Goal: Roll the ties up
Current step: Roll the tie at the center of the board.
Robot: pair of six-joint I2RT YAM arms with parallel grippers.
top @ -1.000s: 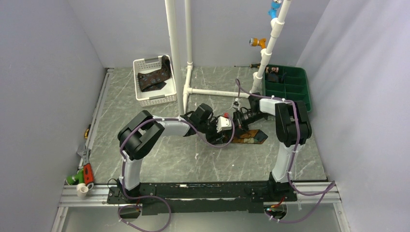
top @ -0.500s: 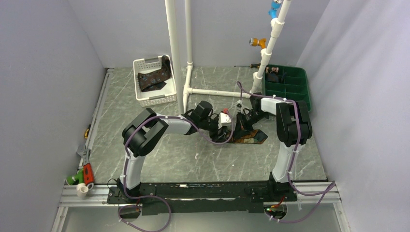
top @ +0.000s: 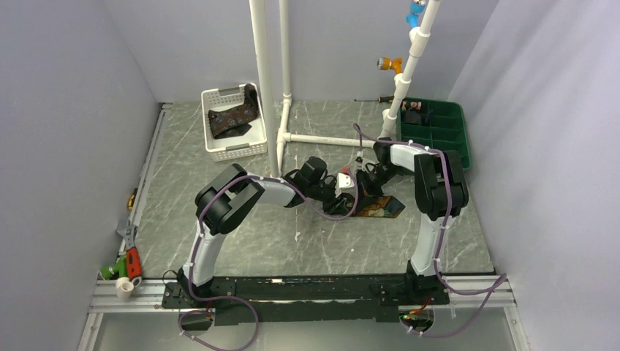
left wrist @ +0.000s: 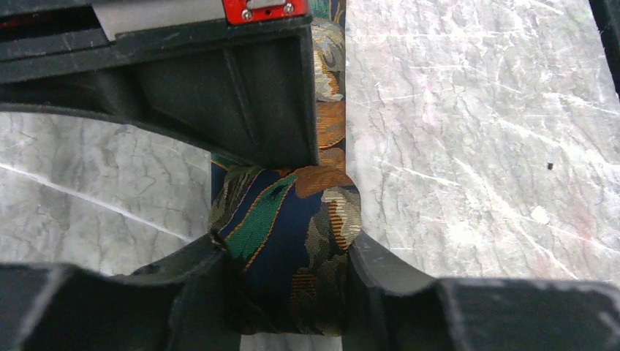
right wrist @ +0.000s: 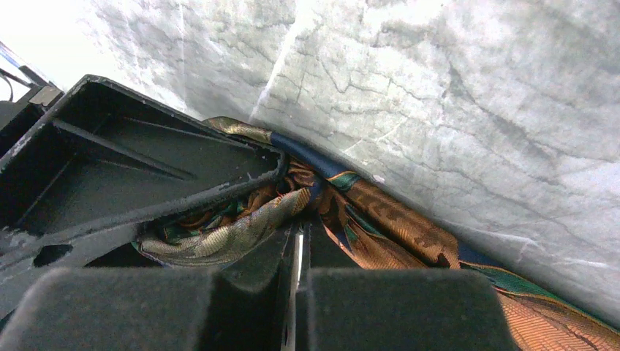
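Observation:
A tie (top: 382, 208) mottled orange, teal and dark blue lies on the marble table, right of centre. My left gripper (top: 345, 188) is shut on its rolled end: in the left wrist view the roll (left wrist: 289, 241) sits squeezed between the two fingers, with the flat strip running on under the right gripper. My right gripper (top: 363, 188) is shut, its fingertips (right wrist: 278, 248) pressed against bunched tie fabric (right wrist: 380, 219) right beside the left gripper. A second dark tie (top: 234, 119) with pale motifs lies in the white basket (top: 252, 148) at the back left.
A white PVC pipe frame (top: 265, 88) stands just behind the grippers, its foot pipe (top: 322, 140) along the table. A green divided bin (top: 439, 131) is at the back right. Hand tools (top: 128, 262) lie at the left front edge.
The left arm has reached further right, bringing its gripper up against the right gripper. The right wrist has drawn back and tipped down onto the tie. The tie's wide end stays put.

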